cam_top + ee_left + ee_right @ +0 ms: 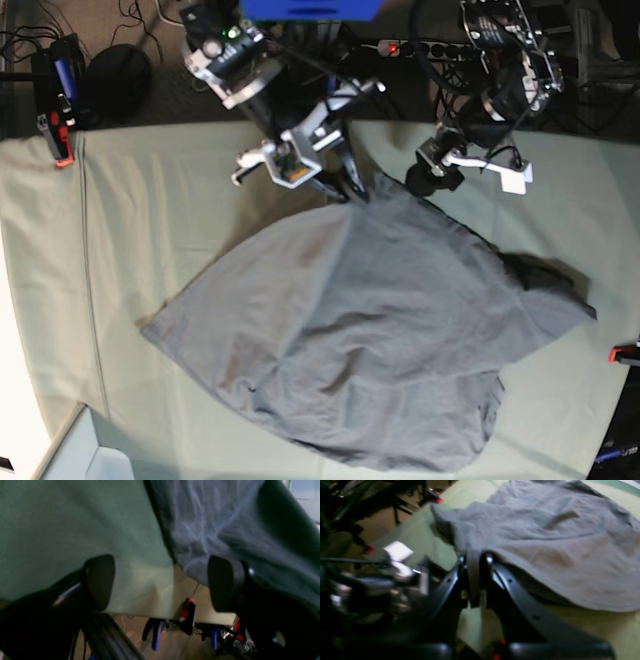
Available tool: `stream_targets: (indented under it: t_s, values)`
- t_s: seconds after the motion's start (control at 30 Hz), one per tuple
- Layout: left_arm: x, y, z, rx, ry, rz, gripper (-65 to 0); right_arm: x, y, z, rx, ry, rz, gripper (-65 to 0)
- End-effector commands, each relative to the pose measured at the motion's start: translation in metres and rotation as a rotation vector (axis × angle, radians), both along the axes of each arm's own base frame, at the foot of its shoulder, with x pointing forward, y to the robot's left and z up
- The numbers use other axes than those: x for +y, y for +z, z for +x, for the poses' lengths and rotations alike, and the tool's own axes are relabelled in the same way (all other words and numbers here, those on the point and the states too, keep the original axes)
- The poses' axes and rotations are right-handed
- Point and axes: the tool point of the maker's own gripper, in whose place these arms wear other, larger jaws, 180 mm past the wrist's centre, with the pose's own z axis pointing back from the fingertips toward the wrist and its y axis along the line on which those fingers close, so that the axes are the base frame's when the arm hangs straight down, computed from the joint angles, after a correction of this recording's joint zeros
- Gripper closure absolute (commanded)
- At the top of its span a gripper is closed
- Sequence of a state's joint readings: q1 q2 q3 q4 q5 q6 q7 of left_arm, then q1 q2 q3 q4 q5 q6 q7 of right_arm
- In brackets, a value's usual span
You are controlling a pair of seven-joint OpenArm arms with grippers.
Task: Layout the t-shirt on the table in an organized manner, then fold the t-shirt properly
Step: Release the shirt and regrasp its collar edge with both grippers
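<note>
My right gripper (475,560) pinches the limp, light t-shirt (370,340) at its far edge well above the table (150,190), my left gripper (162,582) spread empty; hems suit best.

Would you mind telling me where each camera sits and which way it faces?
Left wrist: rides the left arm, looking past its open left end effector at the t-shirt hem and table edge.
Right wrist: rides the right arm; its right end effector is shut on the t-shirt.
Base: overhead, looking down on both arms, t-shirt and table.
All three views share the t-shirt and table.
</note>
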State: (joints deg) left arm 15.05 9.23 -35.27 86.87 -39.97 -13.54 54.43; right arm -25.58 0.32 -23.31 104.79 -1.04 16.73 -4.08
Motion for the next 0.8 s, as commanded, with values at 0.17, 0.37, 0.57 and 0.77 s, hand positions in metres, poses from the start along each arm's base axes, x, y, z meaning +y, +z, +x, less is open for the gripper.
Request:
stream_targets:
  t_s: [0.17,0.37,0.57,0.77]
  values:
    - [0.002,0.010,0.014,-0.039,-0.003,0.008,-56.2,-0.015,0.003,0.010,-0.013,-0.021,-0.024,-23.1]
    - [-0.024,0.013,0.033,-0.062,-0.067,-0.028,-56.1,-0.032,-0.005,0.010,-0.018,-0.014,-0.080,-27.3]
    - [-0.046,-0.007,0.042,-0.012,-0.096,-0.099,-55.7,-0.067,-0.011,0.023,-0.016,-0.107,-0.124,-27.3]
    - [-0.053,-0.024,0.039,0.040,-0.096,-0.144,-48.7,-0.105,-0.013,0.035,-0.022,-0.199,-0.173,-27.4]
